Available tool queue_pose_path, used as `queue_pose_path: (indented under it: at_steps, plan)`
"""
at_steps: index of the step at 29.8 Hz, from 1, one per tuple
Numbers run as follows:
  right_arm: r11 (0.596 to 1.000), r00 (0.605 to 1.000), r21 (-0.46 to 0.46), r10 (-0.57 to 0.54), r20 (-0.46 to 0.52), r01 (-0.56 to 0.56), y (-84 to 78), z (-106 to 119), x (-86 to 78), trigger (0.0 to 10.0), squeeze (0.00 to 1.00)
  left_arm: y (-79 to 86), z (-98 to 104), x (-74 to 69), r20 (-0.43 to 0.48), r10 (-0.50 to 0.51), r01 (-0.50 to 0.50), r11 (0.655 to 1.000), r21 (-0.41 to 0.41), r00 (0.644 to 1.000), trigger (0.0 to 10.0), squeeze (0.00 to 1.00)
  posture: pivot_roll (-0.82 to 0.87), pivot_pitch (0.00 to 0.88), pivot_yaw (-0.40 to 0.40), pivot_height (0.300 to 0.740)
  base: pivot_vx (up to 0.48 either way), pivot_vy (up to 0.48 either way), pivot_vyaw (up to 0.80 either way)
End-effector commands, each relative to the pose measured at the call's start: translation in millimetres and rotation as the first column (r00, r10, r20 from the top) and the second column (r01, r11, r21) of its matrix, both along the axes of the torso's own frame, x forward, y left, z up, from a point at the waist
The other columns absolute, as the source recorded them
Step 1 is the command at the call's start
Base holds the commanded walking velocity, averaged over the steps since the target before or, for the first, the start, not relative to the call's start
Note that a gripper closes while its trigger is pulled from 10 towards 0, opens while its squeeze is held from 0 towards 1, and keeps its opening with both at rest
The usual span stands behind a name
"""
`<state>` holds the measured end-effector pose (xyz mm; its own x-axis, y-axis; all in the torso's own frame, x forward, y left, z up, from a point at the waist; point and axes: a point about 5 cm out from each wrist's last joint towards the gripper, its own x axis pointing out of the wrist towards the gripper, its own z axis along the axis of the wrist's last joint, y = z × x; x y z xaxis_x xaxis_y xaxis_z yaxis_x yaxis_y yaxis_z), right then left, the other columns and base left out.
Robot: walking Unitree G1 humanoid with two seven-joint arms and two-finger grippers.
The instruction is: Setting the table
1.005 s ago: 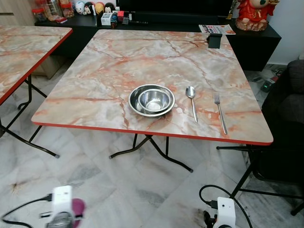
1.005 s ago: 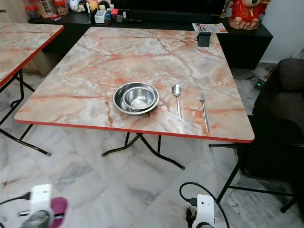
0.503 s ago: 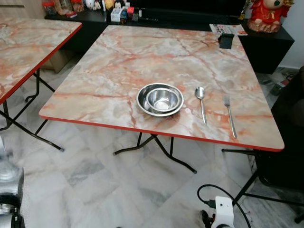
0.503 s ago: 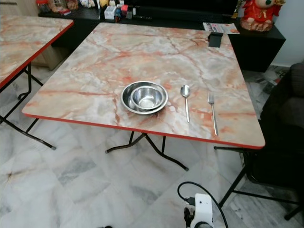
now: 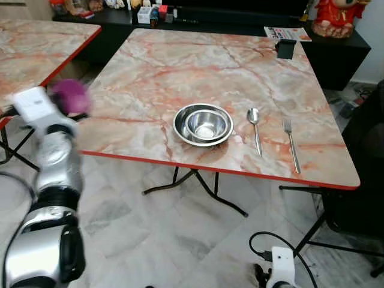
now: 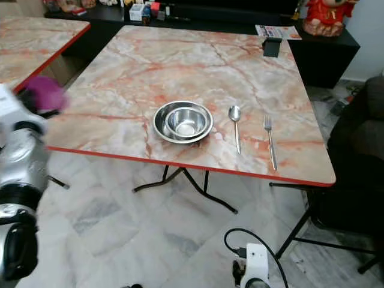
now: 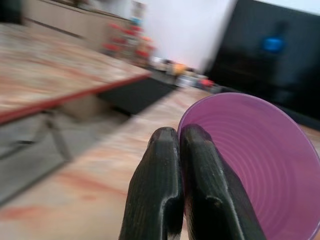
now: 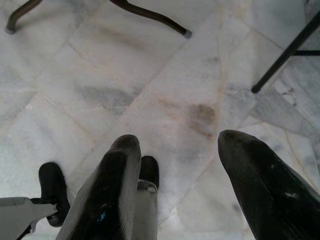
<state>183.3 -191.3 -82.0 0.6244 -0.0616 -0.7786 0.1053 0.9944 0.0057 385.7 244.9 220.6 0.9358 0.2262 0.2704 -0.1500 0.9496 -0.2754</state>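
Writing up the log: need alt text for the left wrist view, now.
The left claw, fingers pressed together on the rim, holds a purple cup whose open mouth faces the camera. Behind it, blurred, lie a marble-patterned table and a dark cabinet with small items.

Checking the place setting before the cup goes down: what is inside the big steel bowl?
A smaller steel bowl sits nested inside the big steel bowl. It looks empty. The big bowl's floor beneath it is covered.
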Motion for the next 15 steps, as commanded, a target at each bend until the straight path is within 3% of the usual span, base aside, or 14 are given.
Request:
queue_pose_path:
  at_steps: [1, 7, 9, 15]
  plan:
    - [1.000, 1.000, -0.005, -0.010, -0.018, 0.010, -2.6, -2, -4.3, 10.0, 0.00, -7.2, 13, 2.7, 0.038, -0.062, 0.062, 0.998, -0.006, 0.997, 10.0, 0.00, 0.01, 0.114, -0.020, 0.740, 0.000, 0.000, 0.00]
    - [1.000, 1.000, -0.001, -0.014, -0.016, 0.014, -1.7, -2, -3.9, 10.0, 0.00, -25.1, 2, 9.9, -0.066, -0.129, 0.130, 0.992, 0.006, 0.989, 10.0, 0.00, 0.01, 0.118, -0.014, 0.740, 0.000, 0.000, 0.00]
    - [1.000, 1.000, 0.000, -0.014, -0.016, 0.014, -1.2, -2, -4.2, 10.0, 0.00, -30.6, 3, 9.1, -0.053, -0.156, 0.159, 0.986, 0.048, 0.986, 10.0, 0.00, 0.00, 0.116, -0.014, 0.740, 0.000, 0.000, 0.00]
    - [1.000, 1.000, -0.001, -0.021, -0.016, 0.021, -0.9, -3, -5.4, 10.0, 0.00, -36.5, 7, 9.5, -0.056, -0.148, 0.154, 0.980, 0.123, 0.987, 10.0, 0.00, 0.00, 0.119, -0.012, 0.740, 0.332, 0.000, 0.00]
